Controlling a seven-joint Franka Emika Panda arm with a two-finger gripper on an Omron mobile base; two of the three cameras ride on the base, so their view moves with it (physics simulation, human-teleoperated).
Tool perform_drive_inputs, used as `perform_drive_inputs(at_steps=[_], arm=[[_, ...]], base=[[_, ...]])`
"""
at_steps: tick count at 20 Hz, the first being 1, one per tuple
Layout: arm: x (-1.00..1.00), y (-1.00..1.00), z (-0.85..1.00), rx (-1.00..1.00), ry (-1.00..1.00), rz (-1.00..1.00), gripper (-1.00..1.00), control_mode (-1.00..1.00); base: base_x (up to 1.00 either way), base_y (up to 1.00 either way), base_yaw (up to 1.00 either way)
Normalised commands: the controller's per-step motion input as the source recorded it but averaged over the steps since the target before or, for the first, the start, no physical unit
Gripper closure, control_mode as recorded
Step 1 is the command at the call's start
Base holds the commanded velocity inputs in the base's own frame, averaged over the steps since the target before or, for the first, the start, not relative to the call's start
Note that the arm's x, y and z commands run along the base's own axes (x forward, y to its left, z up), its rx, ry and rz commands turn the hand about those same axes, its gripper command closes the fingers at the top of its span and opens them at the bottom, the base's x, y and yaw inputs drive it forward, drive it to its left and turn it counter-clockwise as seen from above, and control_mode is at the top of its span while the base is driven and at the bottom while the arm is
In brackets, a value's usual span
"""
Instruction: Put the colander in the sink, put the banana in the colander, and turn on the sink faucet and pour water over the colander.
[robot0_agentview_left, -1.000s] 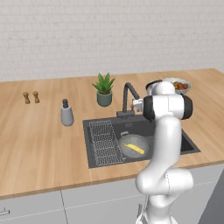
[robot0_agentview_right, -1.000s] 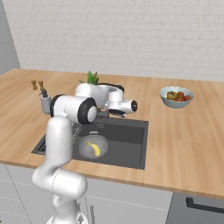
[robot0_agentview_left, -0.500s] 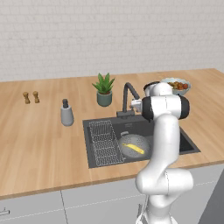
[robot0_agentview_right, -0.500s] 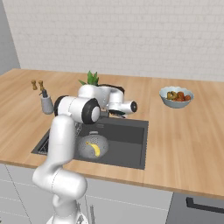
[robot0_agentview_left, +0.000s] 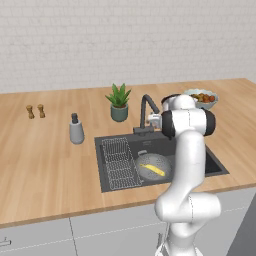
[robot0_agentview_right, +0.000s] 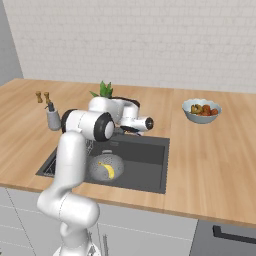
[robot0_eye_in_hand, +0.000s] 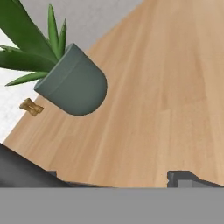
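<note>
Gripper (robot0_eye_in_hand: 118, 183): jaws spread fully, empty, beside sink faucet (robot0_agentview_left: 146, 112).
Banana (robot0_agentview_left: 154, 170): inside colander (robot0_agentview_left: 152, 166), in sink (robot0_agentview_left: 212, 161).

Banana (robot0_agentview_left: 154, 171) in colander (robot0_agentview_left: 143, 161), colander in sink (robot0_agentview_left: 215, 165)

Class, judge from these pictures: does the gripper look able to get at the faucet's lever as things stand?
Probably yes: the open gripper sits close behind the sink faucet, with bare counter around and the potted plant standing aside.

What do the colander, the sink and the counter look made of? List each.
Colander: grey metal, probably steel, matte, finely perforated.
Sink: dark grey, matte, unreflective; composite or coated metal, cannot tell.
Counter: light wood with plank seams and grain, satin finish; could be laminate.
</note>
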Motion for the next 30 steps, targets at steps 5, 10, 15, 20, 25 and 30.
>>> perform_drive_inputs(at_steps=[5,10,15,20,25,30], arm=[[0.13,0.04,-0.07,0.00,0.01,-0.12,-1.00,-1.00],[0.14,0.00,-0.01,0.00,0.03,-0.11,1.00,-1.00],[0.03,-0.33,0.00,0.02,0.02,-0.07,1.00,-1.00],[0.00,-0.71,0.00,0.06,0.01,-0.05,1.00,-1.00],[-0.05,-0.96,0.00,0.09,0.00,-0.05,1.00,-1.00],[-0.13,-1.00,0.00,0.10,0.00,-0.07,1.00,-1.00]], base=[[0.00,0.00,0.00],[0.00,0.00,0.00],[0.00,0.00,0.00],[0.00,0.00,0.00],[0.00,0.00,0.00],[0.00,0.00,0.00]])
